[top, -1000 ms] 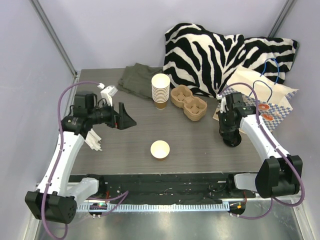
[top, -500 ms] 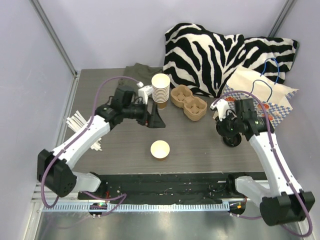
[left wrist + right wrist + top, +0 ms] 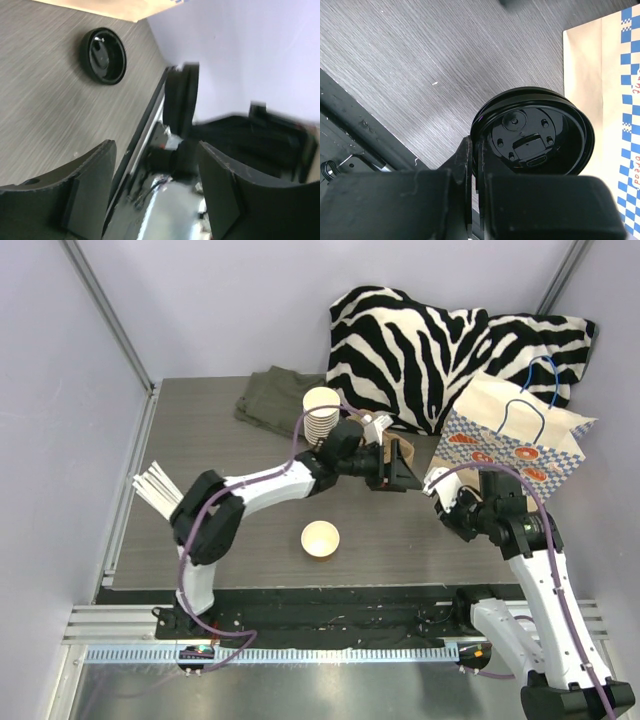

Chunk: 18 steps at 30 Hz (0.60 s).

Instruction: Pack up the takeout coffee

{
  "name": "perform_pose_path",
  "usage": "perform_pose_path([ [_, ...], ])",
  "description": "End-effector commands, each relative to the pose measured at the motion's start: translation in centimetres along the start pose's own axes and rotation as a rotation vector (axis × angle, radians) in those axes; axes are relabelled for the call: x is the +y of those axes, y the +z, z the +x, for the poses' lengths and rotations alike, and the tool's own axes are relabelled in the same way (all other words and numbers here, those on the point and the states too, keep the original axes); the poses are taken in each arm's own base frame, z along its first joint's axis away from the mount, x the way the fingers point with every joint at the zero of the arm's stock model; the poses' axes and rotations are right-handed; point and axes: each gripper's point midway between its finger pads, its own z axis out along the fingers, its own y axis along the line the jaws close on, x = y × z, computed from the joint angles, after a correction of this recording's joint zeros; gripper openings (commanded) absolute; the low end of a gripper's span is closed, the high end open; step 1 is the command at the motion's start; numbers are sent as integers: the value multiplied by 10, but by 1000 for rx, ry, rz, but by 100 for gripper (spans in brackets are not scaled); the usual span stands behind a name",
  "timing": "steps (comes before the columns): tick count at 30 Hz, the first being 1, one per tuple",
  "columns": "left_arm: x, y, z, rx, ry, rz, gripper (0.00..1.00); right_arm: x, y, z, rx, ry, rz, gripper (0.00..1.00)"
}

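The single paper cup (image 3: 320, 538) stands open and lidless near the table's front middle. My right gripper (image 3: 462, 516) is to its right, in front of the paper bag. In the right wrist view the gripper (image 3: 476, 150) is shut on the rim of the round black lid (image 3: 535, 131). The lid is held well above the table. My left gripper (image 3: 405, 468) is open and empty, stretched far right over the cardboard cup carrier (image 3: 388, 447). The left wrist view shows its fingers (image 3: 90, 185) apart, with the black lid (image 3: 104, 55) ahead.
A tall stack of cream-and-brown cups (image 3: 320, 415) stands behind the left arm. A checked paper bag (image 3: 510, 435) stands at the right, with a zebra cushion (image 3: 420, 340) behind it. A green cloth (image 3: 270, 400) lies at the back. White sticks (image 3: 155, 485) lie at the left edge.
My left arm swung right, from beside the cup stack to over the cup carrier. My right gripper shifted a little nearer with the lid. The single cup has not moved.
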Motion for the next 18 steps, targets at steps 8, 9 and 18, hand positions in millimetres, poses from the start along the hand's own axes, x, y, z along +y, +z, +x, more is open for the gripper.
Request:
perform_pose_path([
  [8,-33,63,-20,-140,-200,209,67,3,13,19,75,44,-12,1],
  [9,-32,64,-21,-142,-209,214,67,2,15,20,79,52,-4,1],
  [18,-22,87,-6,-123,-247,187,66,-18,30,24,128,116,55,1],
])
